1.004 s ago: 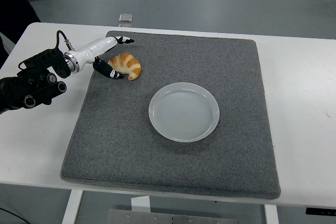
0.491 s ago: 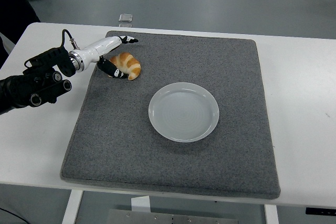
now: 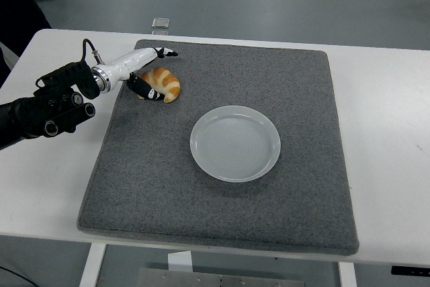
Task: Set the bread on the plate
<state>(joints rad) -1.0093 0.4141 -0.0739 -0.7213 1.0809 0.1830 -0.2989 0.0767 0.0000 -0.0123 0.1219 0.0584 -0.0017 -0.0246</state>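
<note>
There are no words, numbers or signs to read here. The bread [image 3: 162, 83], the plate [image 3: 235, 143], the mat [image 3: 222, 206] and the table [image 3: 383, 99] are all plain. The left hand [image 3: 138, 72] has no letters that can be made out.

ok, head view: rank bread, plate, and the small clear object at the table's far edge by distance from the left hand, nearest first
1. Bread: right at the left hand, on the mat's far-left part.
2. Small clear object: beyond the hand, at the table's far edge.
3. Plate: mid-mat, to the hand's right and nearer the camera.
</note>
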